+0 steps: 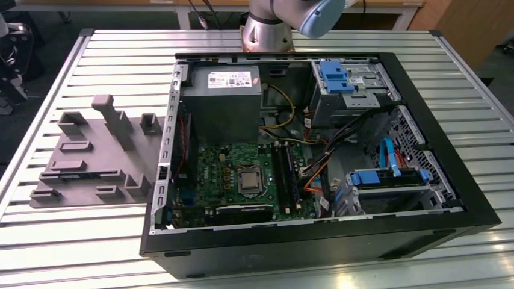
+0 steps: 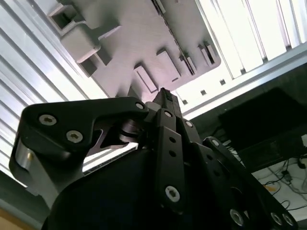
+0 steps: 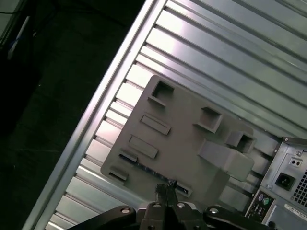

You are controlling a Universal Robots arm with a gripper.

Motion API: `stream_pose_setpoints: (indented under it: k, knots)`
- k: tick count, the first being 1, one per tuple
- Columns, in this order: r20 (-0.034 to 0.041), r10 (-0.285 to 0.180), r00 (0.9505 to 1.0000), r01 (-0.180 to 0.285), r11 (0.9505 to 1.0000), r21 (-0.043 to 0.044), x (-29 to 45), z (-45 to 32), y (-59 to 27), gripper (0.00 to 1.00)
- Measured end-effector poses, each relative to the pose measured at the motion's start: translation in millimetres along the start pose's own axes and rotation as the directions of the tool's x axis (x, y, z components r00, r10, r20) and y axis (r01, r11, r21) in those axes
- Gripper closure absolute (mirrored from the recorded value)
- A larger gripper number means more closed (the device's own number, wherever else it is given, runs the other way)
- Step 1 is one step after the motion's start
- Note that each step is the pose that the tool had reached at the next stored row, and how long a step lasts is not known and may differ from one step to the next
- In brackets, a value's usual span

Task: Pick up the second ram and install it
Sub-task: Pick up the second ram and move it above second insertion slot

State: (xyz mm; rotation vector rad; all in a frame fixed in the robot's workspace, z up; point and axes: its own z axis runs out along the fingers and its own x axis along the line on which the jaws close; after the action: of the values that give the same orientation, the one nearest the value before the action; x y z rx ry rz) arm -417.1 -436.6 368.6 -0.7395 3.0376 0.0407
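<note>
Grey fixture [image 3: 182, 139] holds second ram [image 3: 144, 167]; tool [image 3: 165, 190] closed above

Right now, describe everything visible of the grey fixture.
The fixture is a matte grey slab, plastic by its look, with raised blocks, hollow square sockets and one tall post. It lies flat on the slatted table, on the exterior view's left of the open case. A thin dark strip, probably the ram, sits along one edge.
</note>
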Motion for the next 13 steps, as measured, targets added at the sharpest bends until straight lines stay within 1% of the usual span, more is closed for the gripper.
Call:
stream_pose_setpoints:
  k: [3,6,10,13]
  knots:
    - [-0.0010,-0.054,0.9986,0.054,0.9986,-0.0011,0.0,0.9,0.0,0.89]
    - [-0.0022,-0.108,0.9942,0.108,0.9942,-0.0024,0.0,1.8,0.0,0.89]
    - [-0.0035,-0.176,0.9843,0.176,0.9843,-0.0040,0.1,2.9,-0.1,0.89]
    - [-0.0044,-0.226,0.9742,0.226,0.9742,-0.0052,0.1,3.7,-0.1,0.89]
